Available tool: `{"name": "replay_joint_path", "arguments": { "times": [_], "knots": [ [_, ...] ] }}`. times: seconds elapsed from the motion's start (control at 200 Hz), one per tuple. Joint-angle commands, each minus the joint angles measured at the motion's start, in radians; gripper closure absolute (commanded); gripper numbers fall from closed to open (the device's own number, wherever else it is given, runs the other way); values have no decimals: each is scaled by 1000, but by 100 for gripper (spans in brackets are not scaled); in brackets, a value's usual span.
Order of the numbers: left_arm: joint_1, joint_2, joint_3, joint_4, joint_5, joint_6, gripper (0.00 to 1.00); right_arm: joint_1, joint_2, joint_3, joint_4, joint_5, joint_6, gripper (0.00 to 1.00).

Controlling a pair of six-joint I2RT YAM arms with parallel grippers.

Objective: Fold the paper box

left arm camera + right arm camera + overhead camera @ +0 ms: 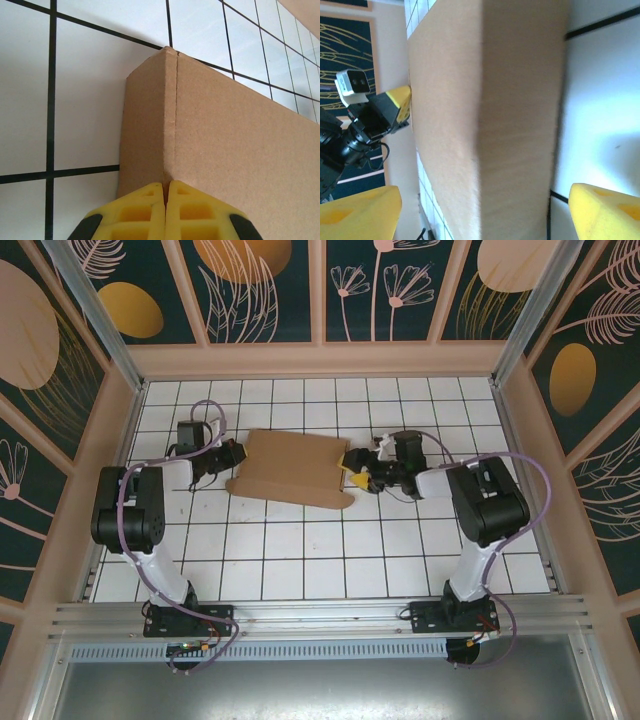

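Left side first: the left gripper [231, 456] is closed up tight. In its wrist view the yellow fingertips [145, 212] meet right at a folded crease of the paper box [290, 468]. Can't tell if any cardboard is actually pinched between them. The box sits partly folded on the gridded table [300, 560], about midway between the left and right edges and nearer the far edge. On the right, the right gripper [356, 473] is wide open at the box's other end, yellow fingers [360, 210] either side of it.
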Motion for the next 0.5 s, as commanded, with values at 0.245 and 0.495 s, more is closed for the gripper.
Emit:
{"name": "replay_joint_path", "arguments": {
  "times": [0.245,0.495],
  "knots": [
    [32,64,-78,-240,-66,0,100,5,50,124,-153,-8,-106,9],
    [34,67,-78,-237,-63,0,100,53,132,234,-115,-111,-103,10]
  ]
}}
